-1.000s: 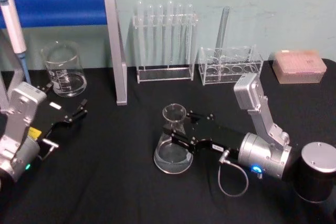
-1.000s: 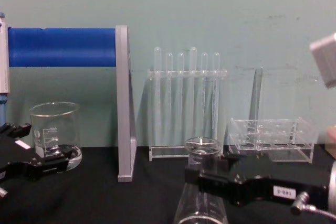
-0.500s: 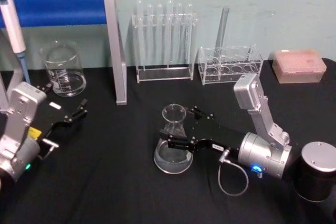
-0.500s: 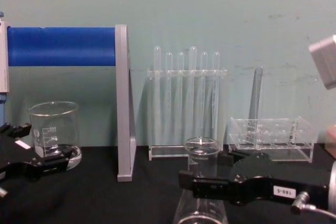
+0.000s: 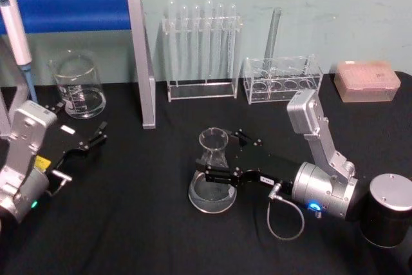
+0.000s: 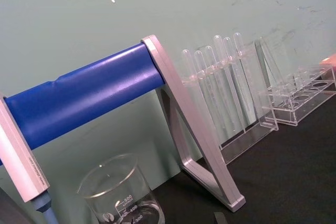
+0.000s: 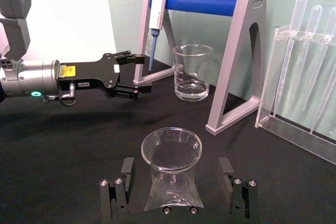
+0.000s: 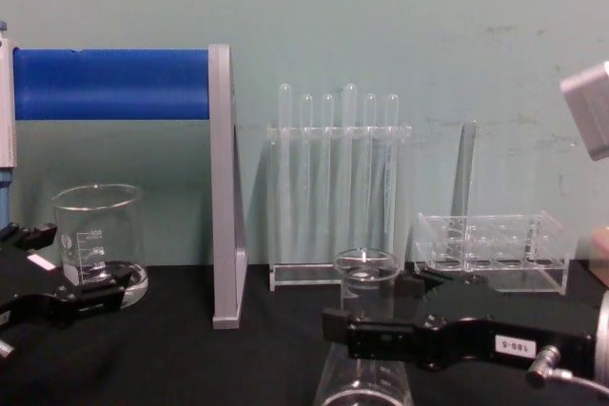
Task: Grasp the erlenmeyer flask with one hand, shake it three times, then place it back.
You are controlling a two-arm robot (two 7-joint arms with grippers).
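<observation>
The erlenmeyer flask (image 5: 212,178) stands upright on the black table, in the middle. My right gripper (image 5: 223,157) is open, one finger on each side of the flask's neck, both clear of the glass. From the right wrist view the flask (image 7: 172,174) sits centred between the two black fingers (image 7: 126,170). The chest view has the flask (image 8: 367,278) low in the middle with my right gripper (image 8: 373,306) across it. My left gripper (image 5: 90,141) (image 7: 132,74) rests open at the table's left, and it is also seen from the right wrist.
A glass beaker (image 5: 77,85) and a blue-barred stand (image 5: 141,62) with a pipette (image 5: 16,30) are back left. A test tube rack (image 5: 201,49), a second clear rack (image 5: 283,78) and a pink box (image 5: 367,80) line the back. A black cylinder (image 5: 389,210) stands front right.
My right gripper's fingers have spread wider around the flask's neck. The flask has stayed upright in the same spot. The left arm has not moved.
</observation>
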